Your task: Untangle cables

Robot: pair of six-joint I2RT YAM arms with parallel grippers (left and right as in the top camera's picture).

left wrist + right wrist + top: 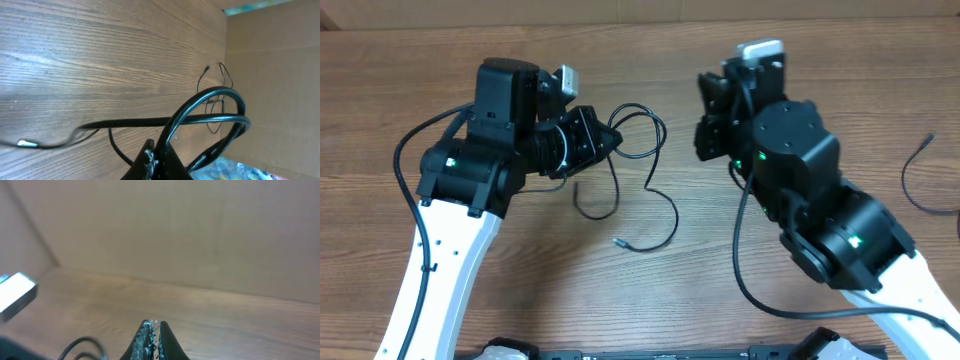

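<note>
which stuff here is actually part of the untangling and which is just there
Job:
- looped cable, pinched in the shut left gripper
- second cable, at the right edge
- right gripper, shut, empty

Just there:
- wooden table
- cardboard wall
- thick arm wire

A wood-grain table [570, 300] backed by a plain brown cardboard wall [175, 230].

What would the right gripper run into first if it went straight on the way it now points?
Nothing close: the shut right gripper points over bare brown wooden table toward the tan cardboard wall, likely its first contact, though depth is unclear.
</note>
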